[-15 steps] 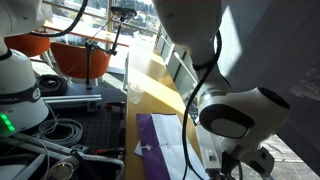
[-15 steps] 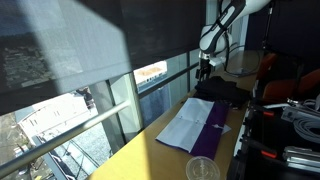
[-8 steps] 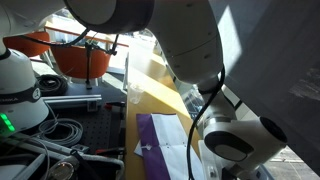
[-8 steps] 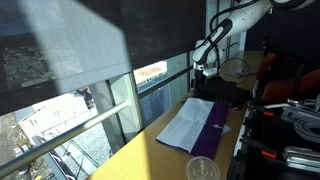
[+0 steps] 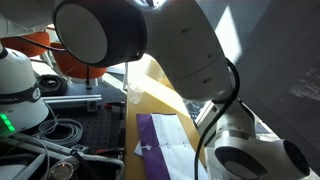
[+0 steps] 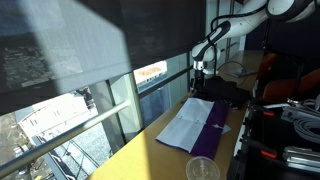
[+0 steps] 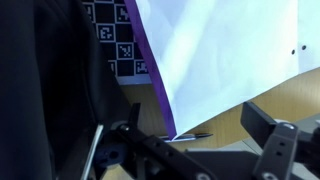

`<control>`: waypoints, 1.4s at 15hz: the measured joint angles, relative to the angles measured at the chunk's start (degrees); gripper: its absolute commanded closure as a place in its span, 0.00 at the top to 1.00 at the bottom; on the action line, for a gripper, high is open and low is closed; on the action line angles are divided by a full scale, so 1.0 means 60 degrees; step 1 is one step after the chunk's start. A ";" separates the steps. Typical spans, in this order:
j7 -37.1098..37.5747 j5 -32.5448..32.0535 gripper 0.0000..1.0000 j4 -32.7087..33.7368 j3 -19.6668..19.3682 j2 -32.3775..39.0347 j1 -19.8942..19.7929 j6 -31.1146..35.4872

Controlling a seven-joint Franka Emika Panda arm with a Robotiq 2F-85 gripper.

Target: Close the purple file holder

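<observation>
The purple file holder [image 6: 200,128] lies open on the tan table, white sheets up, a purple cover along its right side. It also shows in an exterior view [image 5: 160,146], partly behind the arm, and in the wrist view [image 7: 215,55] as white paper with a purple edge. My gripper [image 6: 201,71] hangs above the holder's far end, apart from it. In the wrist view the gripper [image 7: 190,135] is open and empty, its fingers either side of the holder's corner.
A clear plastic cup [image 6: 202,169] stands near the holder's front end, also seen in an exterior view [image 5: 136,94]. A crumpled black cloth [image 6: 222,93] lies at the far end. A pen [image 7: 190,135] lies by the holder's corner. Cables and equipment [image 5: 50,135] crowd the table's side.
The arm has swung in over the holder's far end and lowered a little; in an exterior view it now fills more of the picture. The holder has not moved.
</observation>
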 measured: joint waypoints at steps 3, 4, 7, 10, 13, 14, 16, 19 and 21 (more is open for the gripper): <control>-0.0626 0.0250 1.00 0.0637 0.0233 0.0405 -0.0254 -0.0257; -0.0760 0.0259 1.00 0.0849 0.0271 0.0571 -0.0268 -0.0293; -0.0990 0.0259 1.00 0.1512 0.0364 0.1169 -0.0254 -0.0370; -0.1051 0.0259 1.00 0.2124 0.0427 0.1767 -0.0237 -0.0444; -0.1051 0.0259 0.65 0.2741 0.0503 0.2220 -0.0193 -0.0758; -0.1050 0.0259 0.58 0.2925 0.0511 0.2331 -0.0177 -0.0879; -0.1042 0.0259 0.42 0.3310 0.0515 0.2540 -0.0161 -0.1183; -0.1005 0.0259 0.20 0.3895 0.0515 0.2814 -0.0165 -0.1669; -0.0970 0.0259 0.05 0.4276 0.0515 0.2975 -0.0165 -0.1962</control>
